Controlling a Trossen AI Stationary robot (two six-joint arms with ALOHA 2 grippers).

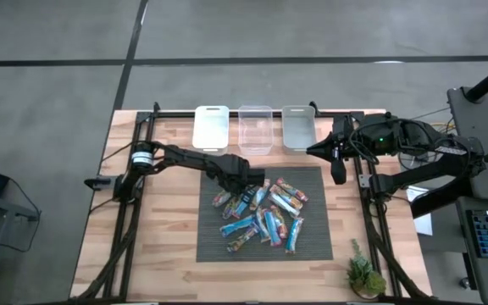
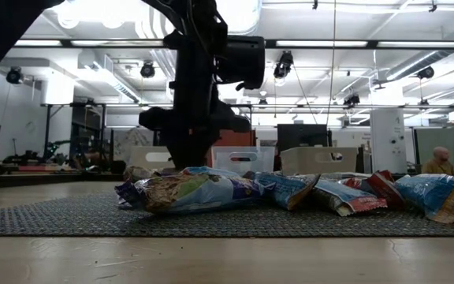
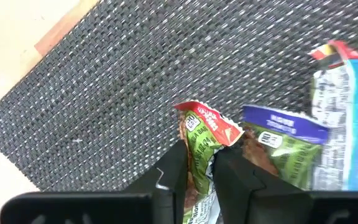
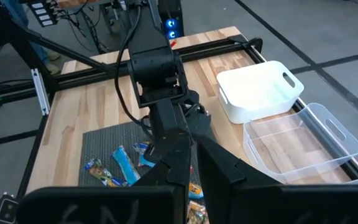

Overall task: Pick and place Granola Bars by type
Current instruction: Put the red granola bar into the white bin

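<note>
Several foil-wrapped Granola Bars (image 1: pixel 263 213) lie in a loose pile on a dark woven mat (image 1: pixel 214 246). My left gripper (image 1: pixel 251 180) points down at the pile's far left edge and is shut on one bar with a green wrapper and a red end (image 3: pixel 205 124). In the low view the left gripper (image 2: pixel 191 154) stands behind the front bars (image 2: pixel 199 192). My right gripper (image 1: pixel 318 150) waits raised at the table's right side, shut and holding nothing; its fingers (image 4: pixel 180 163) show in its own wrist view. My left gripper (image 3: pixel 199 158) pinches the green-and-red bar between its two fingers, on the bar's two long sides (image 3: pixel 197 155), back from its red crimped end (image 3: pixel 211 119). The fingers come from above, pointing down. The red end sticks out past them, just over the mat.
Three bins stand in a row at the far edge: a white one (image 1: pixel 211 127), a clear one (image 1: pixel 256 129) and a pale grey one (image 1: pixel 298 127). A small plant (image 1: pixel 364 275) sits at the near right corner. Bare wood lies left of the mat (image 1: pixel 163 229).
</note>
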